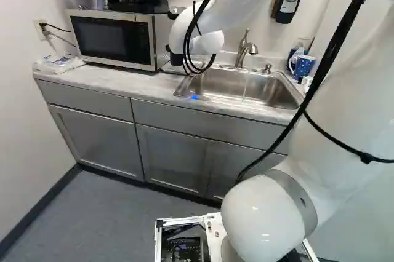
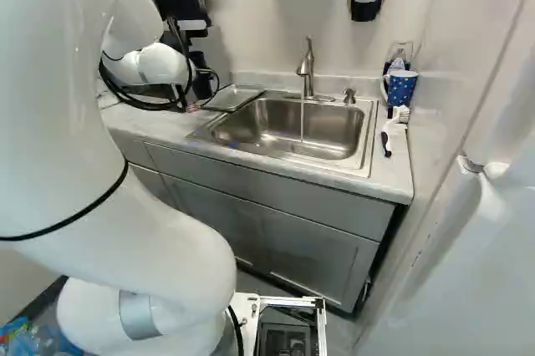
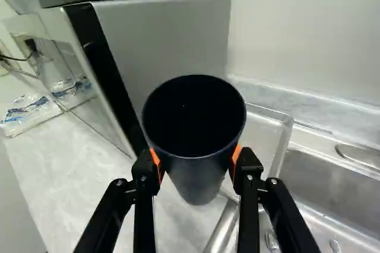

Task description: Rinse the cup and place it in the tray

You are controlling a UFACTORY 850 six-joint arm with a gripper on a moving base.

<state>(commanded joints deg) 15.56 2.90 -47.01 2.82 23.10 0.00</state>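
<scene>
In the wrist view the dark cup (image 3: 195,173) is between the orange pads of my gripper (image 3: 195,161), which is shut on it from two sides. Its open mouth faces the camera. The right base view shows the dark cup (image 2: 201,84) just past the arm's wrist; the fingers cannot be made out there. A clear, shallow tray (image 3: 284,137) lies beyond and beside the cup, on the sink's edge; the right base view has this tray (image 2: 234,99) left of the basin. Water runs in a thin stream from the faucet (image 2: 307,68) into the sink (image 2: 343,126).
A microwave (image 1: 114,39) stands on the counter (image 1: 138,87), close beside the cup, with a black appliance on top. A blue patterned mug (image 2: 401,89) and a brush (image 2: 394,122) are right of the sink. A plastic package (image 1: 58,63) lies left of the microwave.
</scene>
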